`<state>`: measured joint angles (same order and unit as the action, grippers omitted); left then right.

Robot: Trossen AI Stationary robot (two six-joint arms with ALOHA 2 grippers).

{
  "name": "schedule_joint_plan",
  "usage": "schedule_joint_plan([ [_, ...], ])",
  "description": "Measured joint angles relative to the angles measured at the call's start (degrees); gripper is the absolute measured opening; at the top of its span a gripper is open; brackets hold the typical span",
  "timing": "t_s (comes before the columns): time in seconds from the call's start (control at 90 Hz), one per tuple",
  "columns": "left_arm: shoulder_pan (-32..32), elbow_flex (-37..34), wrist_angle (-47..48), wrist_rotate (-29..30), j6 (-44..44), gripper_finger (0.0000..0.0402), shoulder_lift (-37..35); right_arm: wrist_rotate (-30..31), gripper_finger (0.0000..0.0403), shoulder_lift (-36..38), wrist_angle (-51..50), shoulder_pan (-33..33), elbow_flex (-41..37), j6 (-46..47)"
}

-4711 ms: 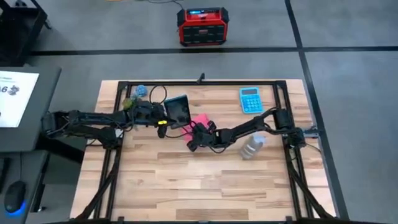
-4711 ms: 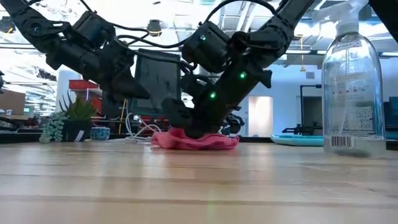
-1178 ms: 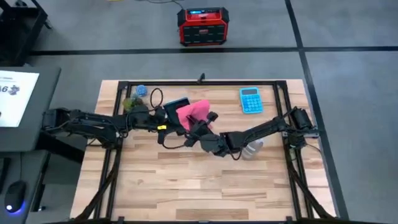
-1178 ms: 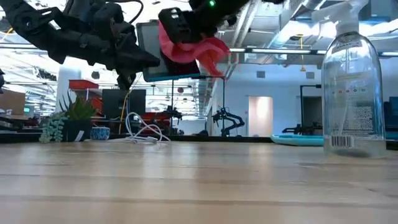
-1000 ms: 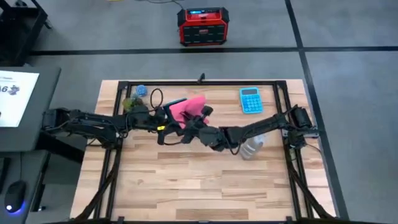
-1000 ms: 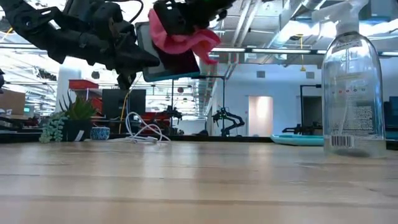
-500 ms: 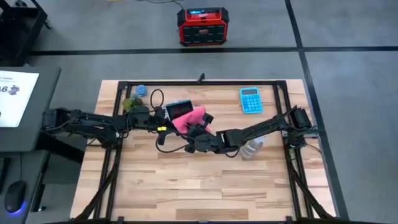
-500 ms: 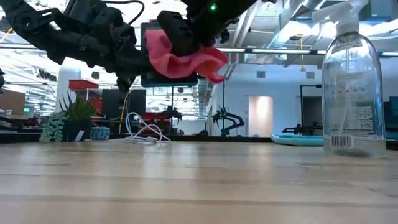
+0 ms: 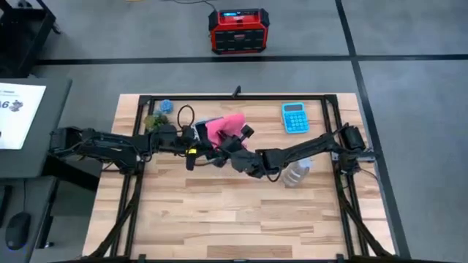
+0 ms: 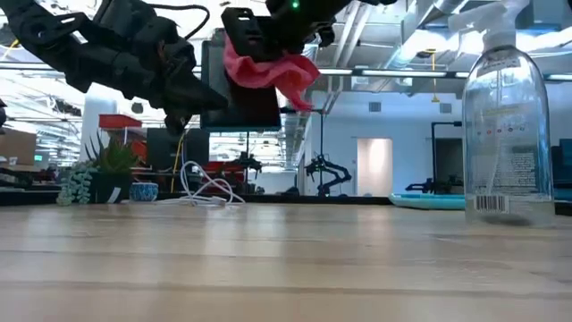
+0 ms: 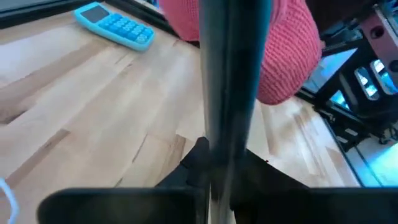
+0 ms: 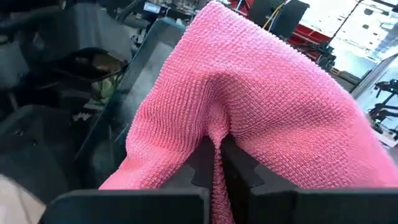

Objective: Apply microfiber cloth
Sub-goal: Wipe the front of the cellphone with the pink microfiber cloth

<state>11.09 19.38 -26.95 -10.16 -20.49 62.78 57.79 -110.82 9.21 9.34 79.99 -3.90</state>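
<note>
We see the bright pink, knitted-looking microfiber cloth (image 9: 224, 126) held up in the air above the pale wooden bench (image 9: 234, 212), near its middle and toward the far edge. The right end effector (image 9: 232, 139) has its two dark fingers pressed together on a fold of that cloth; in the right wrist view the fabric (image 12: 249, 118) bunches into the gap between the fingers and drapes over both sides. The cloth lies against the face of a dark, flat rectangular phone (image 10: 239, 89), which the left end effector (image 9: 191, 138) pinches by its edge, holding it upright and clear of the bench. In the left wrist view the phone (image 11: 230, 87) shows edge-on as a dark vertical slab between that arm's fingers, with the pink cloth (image 11: 280, 50) hanging on both sides of it.

In the low view the cloth (image 10: 266, 64) hangs in folds over the phone's upper part. A clear plastic spray bottle (image 10: 510, 125) stands on the bench to the right, well apart from the cloth. A blue calculator (image 9: 295, 117) lies flat near the far right corner.
</note>
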Motion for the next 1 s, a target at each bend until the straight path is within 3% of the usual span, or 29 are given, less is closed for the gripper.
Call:
schedule_joint_plan([
  [0.189, 0.0, 0.0, -1.0, 0.2, 0.1, 0.0013, 0.0, -6.5, 0.0000, 0.0, -12.9, 2.1, 0.0, 7.8],
  [0.289, 0.0, 0.0, -2.0, 0.1, 0.1, 0.0013, 0.0, -12.1, 0.0000, -0.1, -11.3, 2.2, 0.0, 4.7],
  [0.389, 0.0, 0.0, -1.7, 0.3, -0.1, 0.0013, 0.0, -13.9, 0.0000, -0.1, -4.7, 1.6, 0.0, -1.0],
  [0.589, 0.0, 0.0, -2.8, 0.6, -0.9, 0.0013, 0.0, -14.0, 0.0000, -0.1, 10.3, -2.6, 0.0, -11.4],
  [0.722, 0.1, 0.0, -2.2, 1.5, -1.9, 0.0013, 0.0, -6.6, 0.0000, -0.1, 10.8, -4.5, 1.5, -11.6],
  [0.778, 0.1, 0.0, -2.2, 1.5, -2.2, 0.0013, 0.0, -6.5, 0.0000, 0.0, 10.8, -4.9, 1.8, -11.6],
  [1.0, -0.1, 0.0, -2.4, -0.3, -1.5, 0.0013, 0.0, -22.5, 0.0000, 0.0, 1.8, -3.5, 1.9, -8.2],
])
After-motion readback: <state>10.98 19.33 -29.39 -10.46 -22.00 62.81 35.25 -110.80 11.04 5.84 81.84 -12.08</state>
